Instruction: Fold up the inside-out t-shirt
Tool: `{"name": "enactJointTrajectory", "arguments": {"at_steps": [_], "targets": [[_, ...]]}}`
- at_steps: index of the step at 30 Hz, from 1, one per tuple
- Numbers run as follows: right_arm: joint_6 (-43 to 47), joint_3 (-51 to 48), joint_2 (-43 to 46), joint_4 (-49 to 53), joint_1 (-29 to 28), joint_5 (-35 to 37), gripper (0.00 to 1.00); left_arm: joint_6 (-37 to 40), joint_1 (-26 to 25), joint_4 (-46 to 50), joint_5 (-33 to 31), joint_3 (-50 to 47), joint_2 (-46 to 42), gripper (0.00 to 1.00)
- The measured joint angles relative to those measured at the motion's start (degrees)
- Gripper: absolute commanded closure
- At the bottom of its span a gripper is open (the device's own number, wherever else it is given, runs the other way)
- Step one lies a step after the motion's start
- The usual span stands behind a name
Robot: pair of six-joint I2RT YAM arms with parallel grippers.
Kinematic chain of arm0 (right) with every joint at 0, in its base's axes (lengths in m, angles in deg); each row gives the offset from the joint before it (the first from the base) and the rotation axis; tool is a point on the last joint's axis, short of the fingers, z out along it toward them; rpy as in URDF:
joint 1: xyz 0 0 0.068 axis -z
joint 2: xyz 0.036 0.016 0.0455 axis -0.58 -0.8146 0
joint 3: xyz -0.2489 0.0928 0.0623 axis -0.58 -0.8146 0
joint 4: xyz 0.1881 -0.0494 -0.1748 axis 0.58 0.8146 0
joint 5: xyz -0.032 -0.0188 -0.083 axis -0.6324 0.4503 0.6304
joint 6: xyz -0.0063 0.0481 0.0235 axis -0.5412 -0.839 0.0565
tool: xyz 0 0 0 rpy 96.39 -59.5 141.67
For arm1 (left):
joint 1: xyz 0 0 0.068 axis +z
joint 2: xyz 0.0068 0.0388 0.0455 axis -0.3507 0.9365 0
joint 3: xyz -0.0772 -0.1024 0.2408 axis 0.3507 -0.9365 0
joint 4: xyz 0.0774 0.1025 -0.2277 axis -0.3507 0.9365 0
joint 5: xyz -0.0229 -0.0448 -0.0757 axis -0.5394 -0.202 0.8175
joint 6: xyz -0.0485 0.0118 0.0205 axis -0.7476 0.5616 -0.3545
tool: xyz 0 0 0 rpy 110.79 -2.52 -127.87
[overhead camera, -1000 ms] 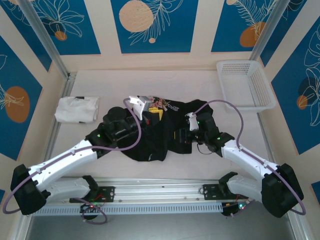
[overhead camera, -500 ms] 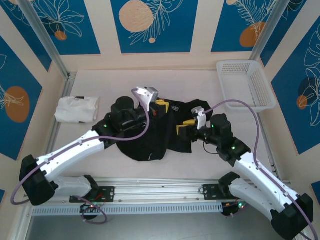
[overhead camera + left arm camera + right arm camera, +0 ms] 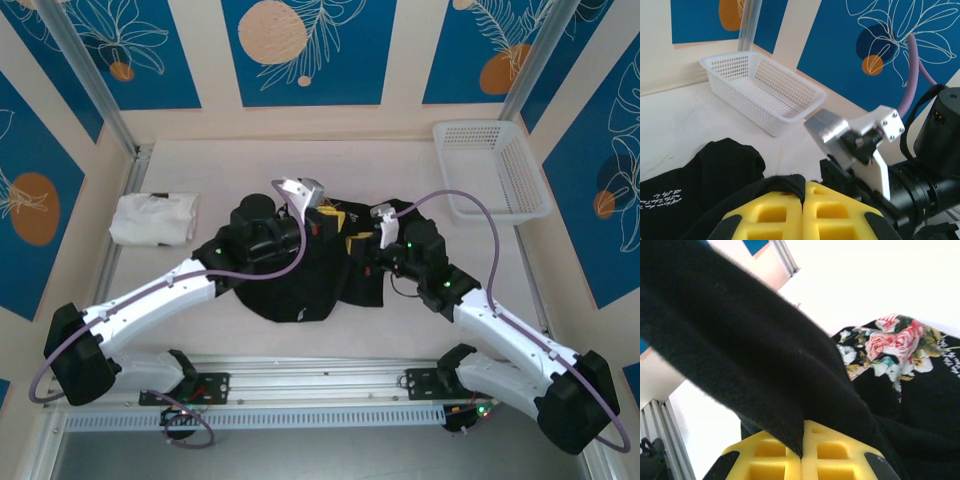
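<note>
Black cloth now sits pinched in both your hands: the right gripper (image 3: 356, 241), open a moment ago, has clamped onto the t-shirt (image 3: 300, 285) beside the left gripper (image 3: 324, 211), also clamped on it, mid-table (image 3: 400, 170), so lifting can probably begin.

Matt black cloth t-shirt (image 3: 305, 290); smooth white perforated plastic basket (image 3: 495, 175).

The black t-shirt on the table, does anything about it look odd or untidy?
Yes. The t-shirt lies bunched up, not flat, and the left gripper and the right gripper each pinch a fold of it.
</note>
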Motion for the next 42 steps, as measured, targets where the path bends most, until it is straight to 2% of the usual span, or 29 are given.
{"name": "enactJointTrajectory", "arguments": {"at_steps": [2,4,8,13,25,28,30,33,35,39,42], "targets": [[-0.39,-0.74,2.1,0.04,2.27,-0.55,1.0,0.52,0.17,-0.13,-0.2,-1.53,-1.46,0.63],[-0.68,-2.1,4.42,0.44,4.83,-1.77,1.0,1.22,0.63,-0.22,-0.57,-3.96,-3.41,0.52],[-1.9,-6.14,7.96,1.62,9.6,-5.29,1.0,2.54,2.05,0.37,-1.97,-10.08,-6.97,0.41],[-3.87,-11.02,9.07,2.38,14.32,-9.73,1.0,5.49,2.75,3.72,-3.26,-12.41,-5.2,0.36],[-7.02,-12.55,9.84,1.81,19.69,-15.23,1.0,7.17,2.75,5.14,-0.46,-11.54,11.04,0.37],[-8.2,-13.73,10.45,0.76,20.39,-15.43,1.0,6.05,2.75,4.26,1.25,-11.13,14.53,0.41],[-8.85,-14.43,10.51,0.2,20.63,-15.43,1.0,4.55,2.75,2.34,2.86,-10.78,17.07,0.5],[-9.68,-15.17,10.51,-0.39,20.87,-15.43,1.0,1.46,2.75,-2.36,5.75,-10.21,21.27,0.76],[-10.1,-15.26,10.56,-0.44,21.18,-15.39,1.0,-0.59,2.78,-5.35,7.04,-9.77,23.74,1.0],[-11.15,-15.26,11.45,1.25,22.14,-13.97,0.99,-2.32,3.48,-8.98,8.7,-9.62,24.9,1.0],[-12.52,-14.75,12.17,5.53,23.58,-10.88,0.91,-3.06,5.03,-12.15,9.79,-10.78,22.49,1.0]]}}
